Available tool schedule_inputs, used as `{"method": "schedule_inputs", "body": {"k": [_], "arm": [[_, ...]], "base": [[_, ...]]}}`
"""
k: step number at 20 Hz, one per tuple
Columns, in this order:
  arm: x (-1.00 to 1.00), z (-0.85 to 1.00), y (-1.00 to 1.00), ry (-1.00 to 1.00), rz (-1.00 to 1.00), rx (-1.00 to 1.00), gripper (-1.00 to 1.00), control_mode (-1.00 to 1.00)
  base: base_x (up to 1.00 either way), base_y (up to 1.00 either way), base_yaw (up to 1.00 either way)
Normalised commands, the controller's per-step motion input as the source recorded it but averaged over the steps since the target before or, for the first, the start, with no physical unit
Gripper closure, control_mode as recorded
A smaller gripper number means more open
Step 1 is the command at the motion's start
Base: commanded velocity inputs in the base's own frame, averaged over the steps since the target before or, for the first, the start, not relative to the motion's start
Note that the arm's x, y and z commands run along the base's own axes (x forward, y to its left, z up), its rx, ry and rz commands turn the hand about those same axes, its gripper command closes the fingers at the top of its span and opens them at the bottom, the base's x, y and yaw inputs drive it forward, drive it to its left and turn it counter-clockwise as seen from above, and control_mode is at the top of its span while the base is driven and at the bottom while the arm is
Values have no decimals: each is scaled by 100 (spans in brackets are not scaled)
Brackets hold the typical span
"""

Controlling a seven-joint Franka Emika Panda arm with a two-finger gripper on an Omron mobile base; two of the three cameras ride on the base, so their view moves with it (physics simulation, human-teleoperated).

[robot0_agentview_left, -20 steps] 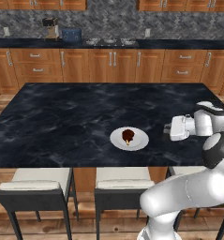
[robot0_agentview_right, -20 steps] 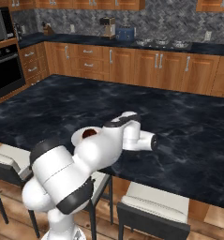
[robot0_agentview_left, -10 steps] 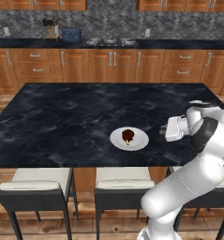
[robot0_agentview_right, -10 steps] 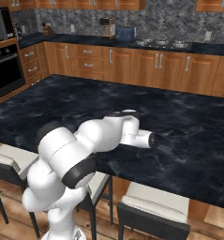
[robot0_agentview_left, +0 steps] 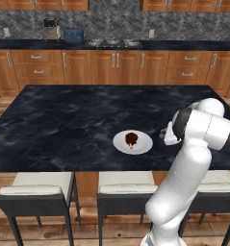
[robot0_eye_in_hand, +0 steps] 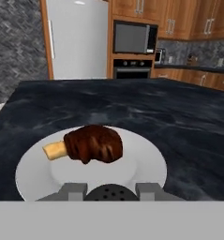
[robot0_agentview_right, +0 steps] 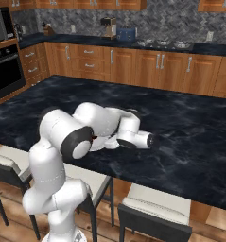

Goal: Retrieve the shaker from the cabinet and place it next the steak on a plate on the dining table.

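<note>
On the black marble dining table (robot0_agentview_left: 63, 120) lies the small white plate (robot0_agentview_left: 143, 143) with the dark brown steak (robot0_agentview_left: 131, 139) on it. My gripper (robot0_agentview_left: 166, 136) hovers low just right of the plate, pointing at it. In the hand view the steak (robot0_eye_in_hand: 92, 143) sits mid-plate (robot0_eye_in_hand: 148, 164), close ahead. The black shaker (robot0_eye_in_hand: 107, 193), its top dotted with holes, stands between my two fingertips (robot0_eye_in_hand: 74, 189), with the gripper (robot0_eye_in_hand: 107, 190) shut on it at the plate's near rim. In the right base view my arm (robot0_agentview_right: 105, 125) covers the plate. Which wall unit is the cabinet I cannot tell.
Three stools (robot0_agentview_left: 123, 192) stand along the table's near edge. Behind the table runs a wall counter with drawers (robot0_agentview_left: 116, 62), carrying a coffee machine (robot0_agentview_left: 51, 29) and a toaster (robot0_agentview_left: 73, 35). An oven (robot0_agentview_right: 5, 66) is at the left. The marble around the plate is bare.
The arm has swung left along the table, carrying the shaker from the right side closer to the plate. Plate and steak have not moved.
</note>
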Motion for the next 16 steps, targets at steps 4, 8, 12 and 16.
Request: {"method": "schedule_inputs", "body": {"k": [4,8,12,16], "arm": [[24,-37,-16,-1,0,0,100,-100],[23,-31,-22,0,1,0,100,-100],[22,-26,-17,0,1,0,100,-100],[11,-25,0,0,1,0,-100,-100]], "base": [[0,0,0],[0,0,0],[0,0,0],[0,0,0]]}}
